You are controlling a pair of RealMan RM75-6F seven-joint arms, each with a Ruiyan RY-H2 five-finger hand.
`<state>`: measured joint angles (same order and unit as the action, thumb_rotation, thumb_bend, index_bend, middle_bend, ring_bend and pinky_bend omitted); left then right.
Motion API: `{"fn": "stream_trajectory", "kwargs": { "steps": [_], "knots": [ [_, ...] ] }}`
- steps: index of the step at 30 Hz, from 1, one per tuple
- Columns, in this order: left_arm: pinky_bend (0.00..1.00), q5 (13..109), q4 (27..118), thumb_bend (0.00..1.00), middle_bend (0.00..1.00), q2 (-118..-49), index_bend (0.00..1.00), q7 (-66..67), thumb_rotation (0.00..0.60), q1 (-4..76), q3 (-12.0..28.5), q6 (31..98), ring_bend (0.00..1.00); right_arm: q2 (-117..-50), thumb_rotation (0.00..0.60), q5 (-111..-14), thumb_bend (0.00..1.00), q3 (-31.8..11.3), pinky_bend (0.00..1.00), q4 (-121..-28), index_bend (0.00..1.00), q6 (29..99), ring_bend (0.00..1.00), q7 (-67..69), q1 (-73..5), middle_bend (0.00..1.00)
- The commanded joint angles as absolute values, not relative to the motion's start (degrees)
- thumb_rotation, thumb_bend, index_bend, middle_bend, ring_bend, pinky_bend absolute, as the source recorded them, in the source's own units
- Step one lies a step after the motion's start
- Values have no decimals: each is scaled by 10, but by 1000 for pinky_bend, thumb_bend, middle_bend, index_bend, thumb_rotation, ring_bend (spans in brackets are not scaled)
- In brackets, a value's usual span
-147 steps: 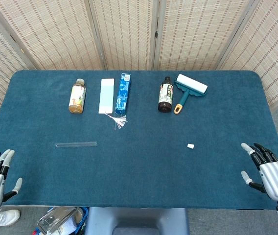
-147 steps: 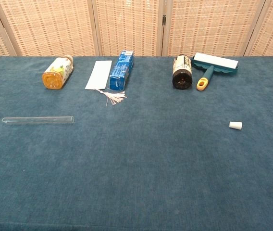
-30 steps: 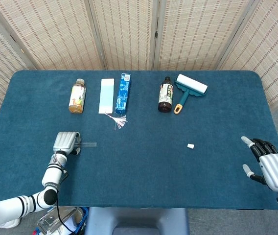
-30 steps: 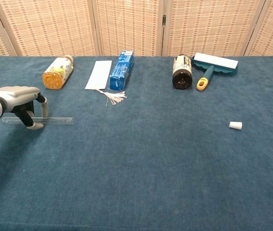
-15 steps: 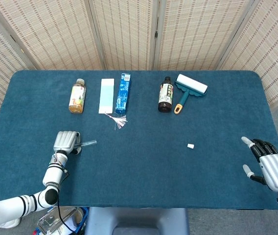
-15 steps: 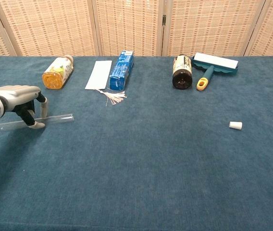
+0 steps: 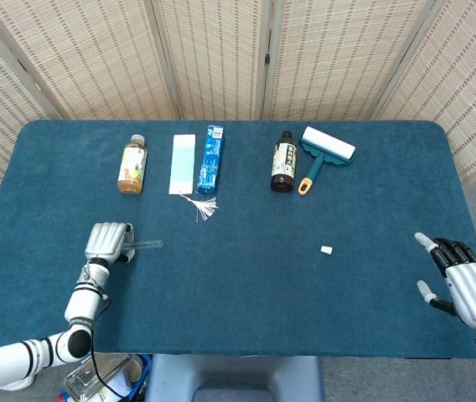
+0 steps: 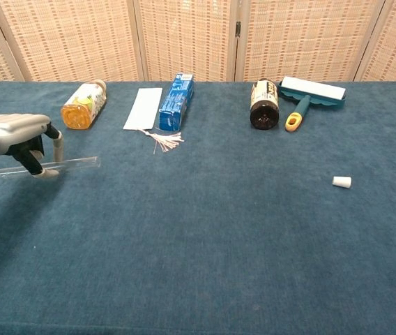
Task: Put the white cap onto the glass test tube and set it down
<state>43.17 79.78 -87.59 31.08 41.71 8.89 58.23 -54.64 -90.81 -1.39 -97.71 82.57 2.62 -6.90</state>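
Note:
The clear glass test tube (image 8: 72, 165) is lifted a little above the blue cloth at the left, lying nearly level, one end (image 7: 149, 244) pointing right. My left hand (image 7: 107, 242) grips it near its middle, fingers (image 8: 57, 149) curled around it. The small white cap (image 7: 326, 249) lies alone on the cloth right of centre, also seen as the cap (image 8: 341, 182) in the chest view. My right hand (image 7: 463, 283) hovers at the table's right front corner with fingers spread, holding nothing, far from the cap.
Along the back lie a yellow drink bottle (image 7: 132, 164), a white card (image 7: 183, 163) with a white tassel (image 7: 202, 206), a blue box, a dark bottle (image 7: 283, 162) and a teal lint roller (image 7: 325, 150). A woven screen (image 7: 238, 59) closes the rear.
My left hand reached in from the front left corner, closed around the tube and raised it off the cloth, shifting slightly left. The right hand and cap stayed put.

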Motion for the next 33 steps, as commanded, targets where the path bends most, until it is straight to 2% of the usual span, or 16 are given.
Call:
{"fn": "stream_trajectory", "kwargs": {
  "steps": [1,4,6,7,9,11,17,19,22,28,33],
  "knots": [
    [1000,469,833,332,1000,-847,634,279,600,400,85,596,1000,-545,600,-908,343,-15,202,-984,98,824,188,13,-71,246],
    [1000,509,858,338,1000,-827,638,254,600,388,81,609,1000,-546,600,-910,446,-19,269,-993,119,821,251,-10,-76,288],
    [1000,531,872,340,1000,-816,641,238,600,381,79,614,1000,-546,600,-905,540,-21,375,-998,142,810,362,-26,-82,340],
    [1000,540,877,343,1000,-812,643,233,600,378,78,616,1000,-546,600,-901,583,-22,458,-1001,150,802,440,-35,-86,379],
    [1000,556,884,347,1000,-804,645,222,600,374,76,620,1000,-546,600,-891,661,-22,640,-1007,169,779,600,-59,-95,491],
    [1000,566,889,354,1000,-800,647,215,600,370,75,622,1000,-545,600,-881,719,-21,755,-1016,194,757,713,-81,-104,601],
    [1000,597,907,357,1000,-786,651,202,600,358,69,633,1000,-552,600,-836,924,-26,969,-1028,237,679,968,-115,-141,878],
    [1000,605,911,357,1000,-784,654,203,600,357,67,634,1000,-561,600,-821,986,-30,998,-1022,250,654,997,-116,-156,941],
    [1000,608,914,357,1000,-783,657,206,600,356,66,633,1000,-572,600,-804,1000,-35,1000,-1015,271,630,1000,-114,-170,996],
    [1000,623,938,357,1000,-776,657,214,600,350,63,643,1000,-609,600,-731,1000,-45,1000,-987,279,527,1000,-132,-228,1000],
    [1000,627,950,358,1000,-773,657,223,600,346,62,646,1000,-642,600,-693,1000,-51,1000,-957,280,477,1000,-140,-265,1000]
  ]
}}
